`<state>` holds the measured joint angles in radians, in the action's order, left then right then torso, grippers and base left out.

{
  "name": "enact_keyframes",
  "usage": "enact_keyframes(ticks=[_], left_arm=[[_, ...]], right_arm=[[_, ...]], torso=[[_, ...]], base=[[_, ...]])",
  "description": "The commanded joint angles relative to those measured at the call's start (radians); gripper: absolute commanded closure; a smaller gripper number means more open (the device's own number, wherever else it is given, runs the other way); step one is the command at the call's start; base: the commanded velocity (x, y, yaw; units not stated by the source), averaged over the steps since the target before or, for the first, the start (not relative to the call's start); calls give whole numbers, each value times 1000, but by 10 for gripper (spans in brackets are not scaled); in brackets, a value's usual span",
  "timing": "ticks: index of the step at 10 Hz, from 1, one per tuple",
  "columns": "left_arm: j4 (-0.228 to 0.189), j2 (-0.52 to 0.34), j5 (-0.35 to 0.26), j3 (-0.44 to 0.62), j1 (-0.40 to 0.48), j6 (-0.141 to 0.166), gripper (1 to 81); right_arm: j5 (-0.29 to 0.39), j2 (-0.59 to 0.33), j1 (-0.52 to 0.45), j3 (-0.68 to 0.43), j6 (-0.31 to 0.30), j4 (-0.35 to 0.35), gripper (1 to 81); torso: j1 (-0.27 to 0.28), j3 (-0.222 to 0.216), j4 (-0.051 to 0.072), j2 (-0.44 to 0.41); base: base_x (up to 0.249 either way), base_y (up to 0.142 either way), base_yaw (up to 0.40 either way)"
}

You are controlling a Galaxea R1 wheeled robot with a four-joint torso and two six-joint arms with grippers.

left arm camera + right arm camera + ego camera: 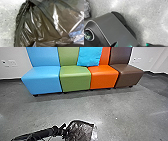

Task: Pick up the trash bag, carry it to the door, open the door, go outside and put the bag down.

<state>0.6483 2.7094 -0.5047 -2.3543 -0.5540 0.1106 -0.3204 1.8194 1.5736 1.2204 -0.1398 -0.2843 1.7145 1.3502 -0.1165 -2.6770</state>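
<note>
Dark trash bag [79,131], see-through, glossy, creased, at the end of the left arm [37,134]

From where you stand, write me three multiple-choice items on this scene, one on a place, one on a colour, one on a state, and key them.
1. Where is the square turquoise fabric cushion?
A) On the floor
B) Against the smooth padded chair backs
C) Under the chairs

2. What colour is the smooth padded chair between the green padded chair and the brown padded chair?
A) Purple
B) White
C) Orange

3. In what state is the dark, thin plastic trash bag?
A) Creased
B) Perfectly smooth
C) Rolled up tight

Key:
1 B: the head view shows it across the green and orange backs.
2 C: its seat and front are orange.
3 A: folds and bright highlights run over it in the left wrist view.
</note>
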Motion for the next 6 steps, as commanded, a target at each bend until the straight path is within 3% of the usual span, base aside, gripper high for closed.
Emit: enact_keyframes(ticks=[1,3,4,6], left_arm=[[24,3,-72,-8,118,3,10],[24,23,-49,-27,118,1,10],[22,37,0,-37,113,3,10],[18,69,20,-52,111,3,10]], right_arm=[[72,-65,-16,-32,-1,0,10],[72,-67,-16,-38,-1,0,10],[72,-66,-16,-39,0,0,10],[72,-65,-16,-41,0,0,10]], torso=[[0,-3,0,0],[0,29,0,0],[0,35,0,0],[0,35,0,0]], base=[[0,0,0],[0,0,0],[0,0,0],[0,0,0]])
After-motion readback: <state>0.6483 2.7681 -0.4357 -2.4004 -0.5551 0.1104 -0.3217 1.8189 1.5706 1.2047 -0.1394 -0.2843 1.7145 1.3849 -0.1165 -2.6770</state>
